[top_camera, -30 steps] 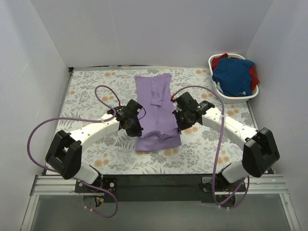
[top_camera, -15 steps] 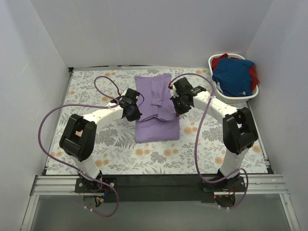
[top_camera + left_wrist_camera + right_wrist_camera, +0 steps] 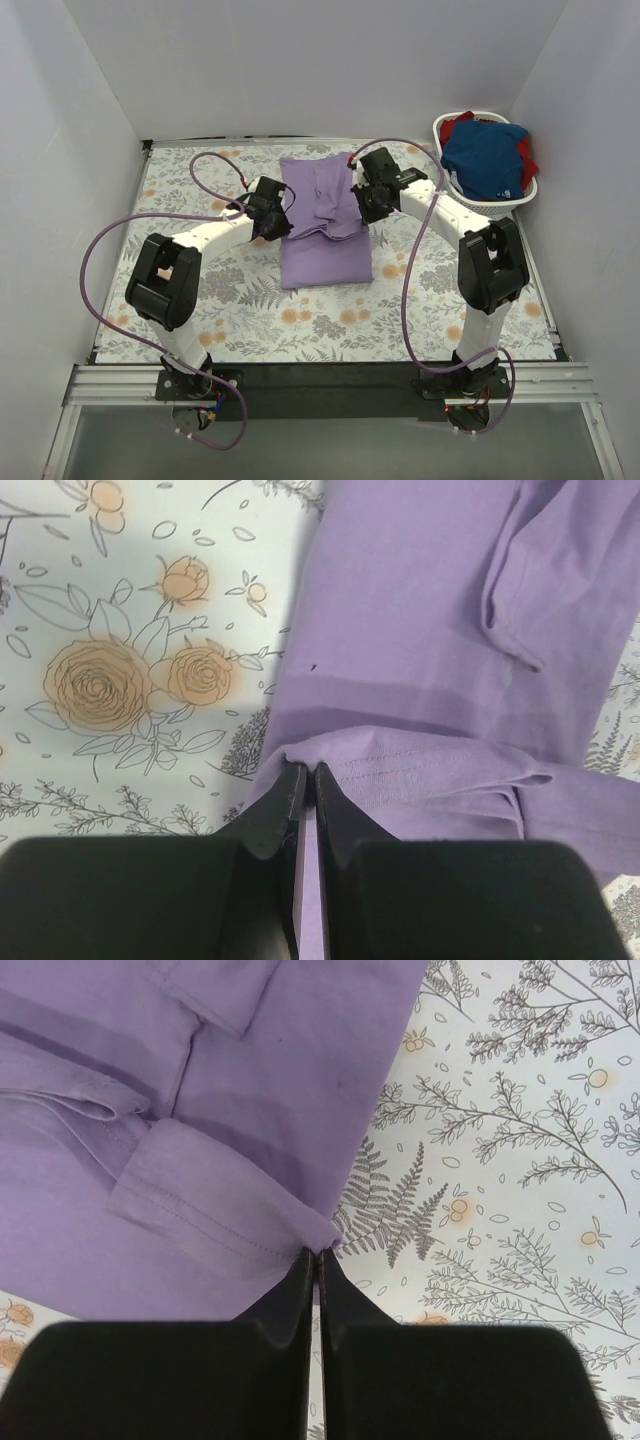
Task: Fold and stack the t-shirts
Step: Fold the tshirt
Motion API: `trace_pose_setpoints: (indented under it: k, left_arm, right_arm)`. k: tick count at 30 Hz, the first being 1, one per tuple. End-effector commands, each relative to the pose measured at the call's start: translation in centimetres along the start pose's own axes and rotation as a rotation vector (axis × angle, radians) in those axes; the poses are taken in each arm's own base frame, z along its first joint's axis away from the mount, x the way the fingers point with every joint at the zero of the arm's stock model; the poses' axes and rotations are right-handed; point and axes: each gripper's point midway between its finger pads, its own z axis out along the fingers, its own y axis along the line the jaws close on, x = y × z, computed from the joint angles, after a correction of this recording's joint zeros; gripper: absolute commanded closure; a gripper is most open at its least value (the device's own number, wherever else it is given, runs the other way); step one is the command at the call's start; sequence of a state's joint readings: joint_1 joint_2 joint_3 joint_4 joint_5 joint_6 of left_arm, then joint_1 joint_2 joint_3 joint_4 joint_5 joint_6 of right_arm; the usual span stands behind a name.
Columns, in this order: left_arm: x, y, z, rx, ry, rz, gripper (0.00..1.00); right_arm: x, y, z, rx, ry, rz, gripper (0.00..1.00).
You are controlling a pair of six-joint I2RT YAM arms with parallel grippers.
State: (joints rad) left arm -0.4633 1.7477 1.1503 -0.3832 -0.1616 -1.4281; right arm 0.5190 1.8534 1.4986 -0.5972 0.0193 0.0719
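A lavender t-shirt (image 3: 325, 230) lies lengthwise in the middle of the floral table, its near part folded up over the far part. My left gripper (image 3: 277, 222) is shut on the folded hem's left corner (image 3: 300, 755). On the other side, my right gripper (image 3: 366, 203) is shut on the hem's right corner (image 3: 322, 1240). Both corners hang lifted over the shirt's lower layer (image 3: 420, 610). A blue t-shirt (image 3: 487, 158) and a red one (image 3: 458, 125) sit heaped in the basket at the back right.
A white plastic laundry basket (image 3: 470, 205) stands at the table's far right corner. Purple cables (image 3: 215, 165) loop off both arms over the floral tablecloth (image 3: 200, 290). White walls close in the left, back and right sides.
Both grippers have carried the shirt's near hem away from the arm bases toward the back of the table, doubling the shirt over itself. The arms have stretched out further.
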Motion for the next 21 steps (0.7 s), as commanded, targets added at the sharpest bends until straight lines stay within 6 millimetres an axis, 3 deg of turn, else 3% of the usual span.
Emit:
trace_pose_setpoints:
  k: [1,11,21]
  left_arm:
    - [-3.0,-1.6,-0.2,0.036,-0.086,0.005,1.0]
    - [-4.2,-1.8,1.2,0.037,-0.114,-0.004,1.0]
    - [-3.6,-0.8,3.9,0.003,-0.099,-0.002,0.99]
  right_arm:
    - [-2.7,-0.6,0.0,0.013,-0.067,-0.01,0.99]
    - [-3.6,-2.3,1.8,0.03,-0.072,0.018,0.99]
    - [-3.4,-2.6,4.8,0.015,-0.061,0.028,0.96]
